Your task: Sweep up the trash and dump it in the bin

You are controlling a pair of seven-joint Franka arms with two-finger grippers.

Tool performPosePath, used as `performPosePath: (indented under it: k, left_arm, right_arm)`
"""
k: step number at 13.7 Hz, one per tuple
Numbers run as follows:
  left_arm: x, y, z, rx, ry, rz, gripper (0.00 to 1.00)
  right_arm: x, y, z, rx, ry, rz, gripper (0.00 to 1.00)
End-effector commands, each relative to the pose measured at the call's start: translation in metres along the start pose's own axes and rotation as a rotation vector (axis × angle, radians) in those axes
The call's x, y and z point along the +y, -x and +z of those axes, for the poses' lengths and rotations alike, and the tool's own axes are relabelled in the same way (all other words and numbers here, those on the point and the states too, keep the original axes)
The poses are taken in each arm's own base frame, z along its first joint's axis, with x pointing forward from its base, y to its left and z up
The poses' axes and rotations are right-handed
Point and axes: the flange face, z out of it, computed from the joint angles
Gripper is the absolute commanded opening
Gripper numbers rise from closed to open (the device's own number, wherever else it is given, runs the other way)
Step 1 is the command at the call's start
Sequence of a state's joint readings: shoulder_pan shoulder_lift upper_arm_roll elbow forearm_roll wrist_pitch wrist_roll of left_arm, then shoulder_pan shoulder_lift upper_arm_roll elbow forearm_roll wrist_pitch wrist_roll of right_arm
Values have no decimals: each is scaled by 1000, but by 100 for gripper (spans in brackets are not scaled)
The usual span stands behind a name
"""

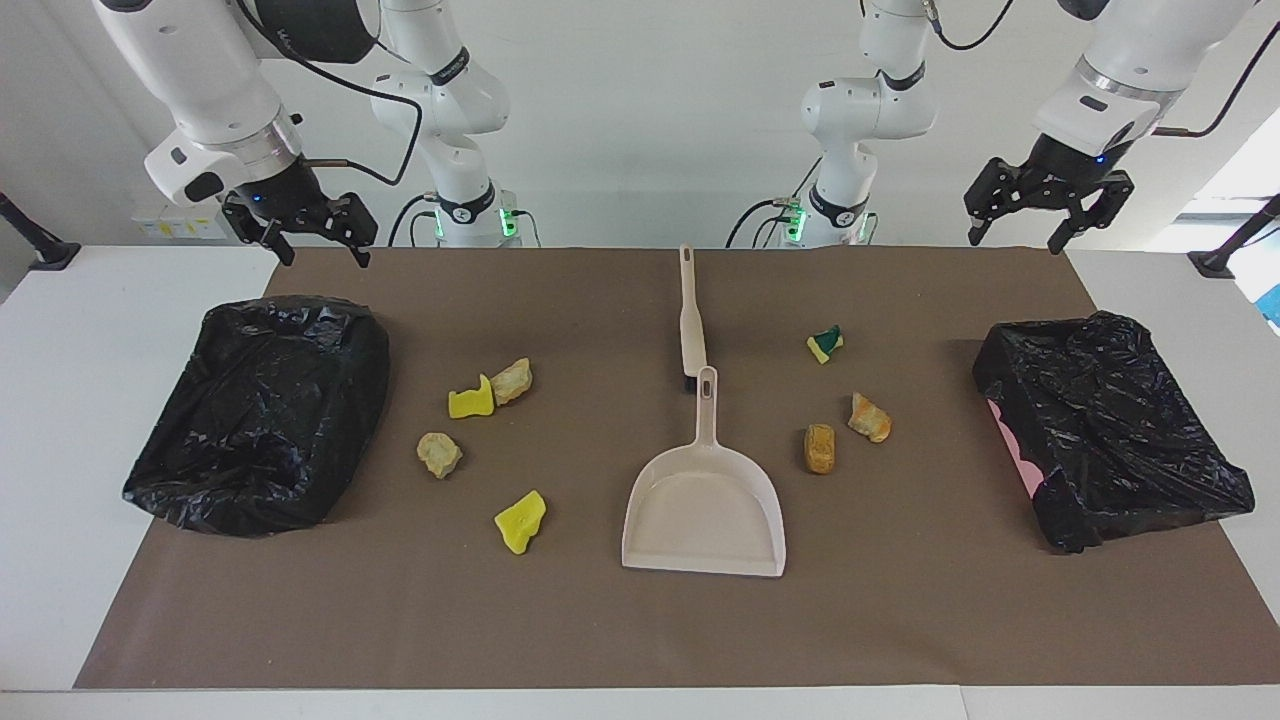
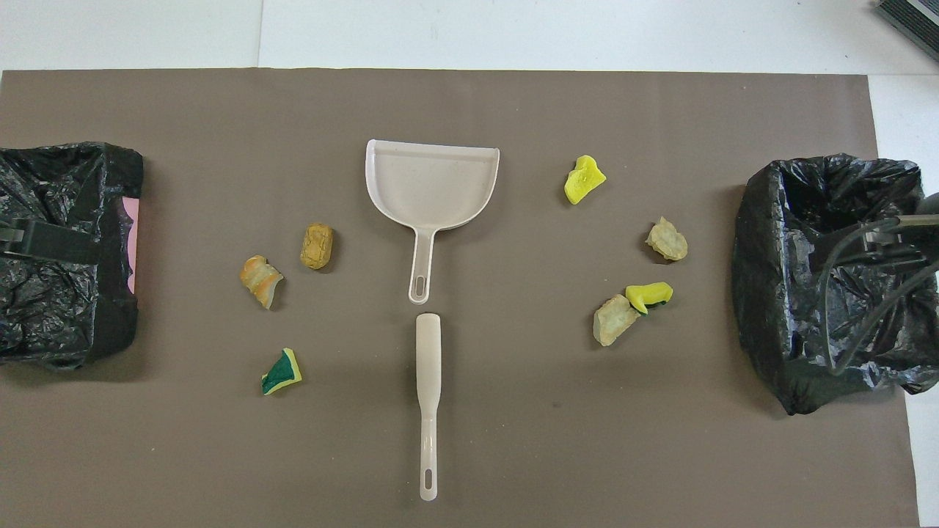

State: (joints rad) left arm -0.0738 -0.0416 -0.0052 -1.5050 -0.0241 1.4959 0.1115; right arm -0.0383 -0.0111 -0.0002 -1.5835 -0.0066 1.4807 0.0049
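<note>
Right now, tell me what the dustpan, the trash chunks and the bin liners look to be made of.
Dustpan: likely moulded plastic, beige and matte, with a thin even rim and a hang-hole in the handle.
Trash chunks: apparently sponge foam, with torn, porous edges.
Bin liners: thin black plastic film, crinkled and glossy.

**Brown mat covers white table**

A brown mat (image 1: 640, 620) lies flat on the white table (image 1: 60, 400), its edge below the right claw (image 1: 322, 250) and left claw (image 1: 1015, 238). Outward of each claw, at the table's ends, stands a black stand foot (image 1: 45, 250) and a second foot (image 1: 1225, 258).
</note>
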Motion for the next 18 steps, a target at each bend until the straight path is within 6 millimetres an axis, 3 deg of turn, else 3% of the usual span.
performPosePath:
  k: [1,18]
  left_arm:
    - [-1,7,0,1,-15,5,100]
    - [9,6,-1,1,-11,10,100]
  right_arm:
    - [5,7,-3,-3,-25,-1,100]
    - [1,2,-7,43,-8,-29,100]
